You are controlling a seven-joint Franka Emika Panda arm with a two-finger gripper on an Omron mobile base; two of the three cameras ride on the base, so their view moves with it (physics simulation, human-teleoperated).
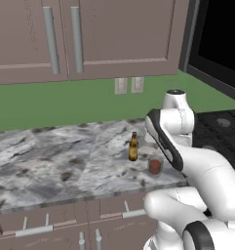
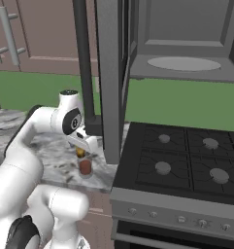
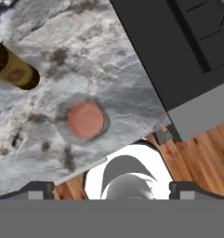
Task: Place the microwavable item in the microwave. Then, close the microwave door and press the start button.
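Above the glass cup (image 3: 86, 121) on the counter (image 3: 48, 153), fingers (image 3: 36, 189) wide open, empty.

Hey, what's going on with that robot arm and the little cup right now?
Pincer open, empty, above the counter. Glass cup upright on marble counter, untouched. Brown bottle close beside it. Microwave door open.

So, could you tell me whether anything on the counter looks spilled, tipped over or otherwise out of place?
Nothing stands out. The glass cup stands upright on the marble counter, contents inside, with the brown bottle upright just beside it. The microwave door hangs open above, which suits loading.
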